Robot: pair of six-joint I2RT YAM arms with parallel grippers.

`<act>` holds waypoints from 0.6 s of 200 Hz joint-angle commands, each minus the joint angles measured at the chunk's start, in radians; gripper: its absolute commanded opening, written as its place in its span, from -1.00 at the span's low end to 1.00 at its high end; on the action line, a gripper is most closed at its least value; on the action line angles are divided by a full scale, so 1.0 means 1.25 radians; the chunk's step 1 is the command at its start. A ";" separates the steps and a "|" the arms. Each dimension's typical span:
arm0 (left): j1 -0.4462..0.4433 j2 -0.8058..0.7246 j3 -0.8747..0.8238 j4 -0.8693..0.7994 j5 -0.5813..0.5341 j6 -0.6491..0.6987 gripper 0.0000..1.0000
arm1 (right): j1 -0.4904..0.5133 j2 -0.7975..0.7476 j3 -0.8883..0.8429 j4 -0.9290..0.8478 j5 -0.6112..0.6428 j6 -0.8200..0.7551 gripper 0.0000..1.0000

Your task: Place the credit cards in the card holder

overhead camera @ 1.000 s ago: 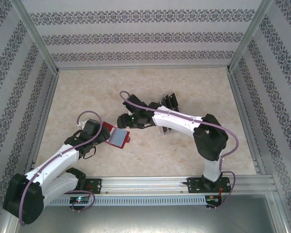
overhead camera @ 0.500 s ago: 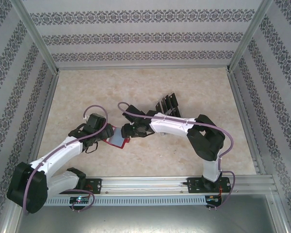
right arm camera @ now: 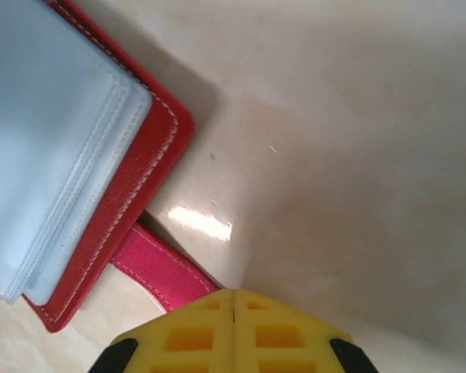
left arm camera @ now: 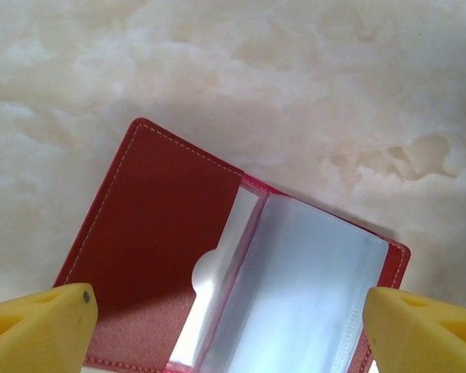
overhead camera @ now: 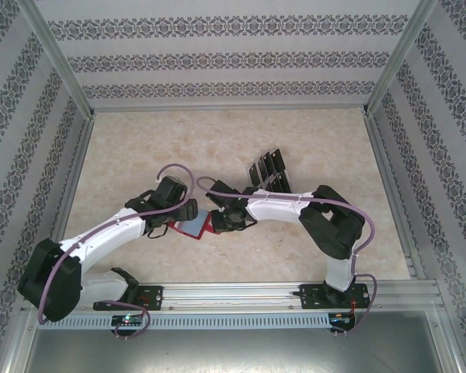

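One open card holder (left arm camera: 217, 264) lies between the left hand (left arm camera: 227, 305) fingers, held wide; I can't tell if they grip it. The right hand (right arm camera: 233, 301), closed, touches its strap (right arm camera: 159, 268).

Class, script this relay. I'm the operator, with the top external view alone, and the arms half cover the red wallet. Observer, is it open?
Observer: Yes. The left wrist view shows the card holder spread open, its clear plastic sleeves showing.
Operator: Any card in them?
Observer: The visible sleeves look empty.
Operator: And the right jaws?
Observer: Shut. In the right wrist view the right gripper sits at the end of the card holder's red strap. Whether it pinches the strap, I cannot tell.
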 commanded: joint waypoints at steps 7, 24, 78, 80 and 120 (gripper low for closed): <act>-0.040 0.060 0.038 0.024 0.012 0.045 0.78 | -0.015 -0.067 -0.050 0.009 0.019 -0.036 -1.00; -0.060 0.092 0.046 0.053 0.026 0.049 0.78 | -0.026 -0.083 -0.073 0.018 0.018 -0.047 -1.00; -0.113 0.180 0.070 0.098 0.042 0.049 0.78 | -0.048 -0.098 -0.096 0.024 0.023 -0.063 -1.00; -0.115 0.183 0.071 0.098 0.040 0.047 0.78 | -0.048 -0.098 -0.095 0.024 0.023 -0.063 -1.00; -0.144 0.243 0.087 0.094 0.020 0.042 0.78 | -0.055 -0.096 -0.099 0.028 0.024 -0.066 -1.00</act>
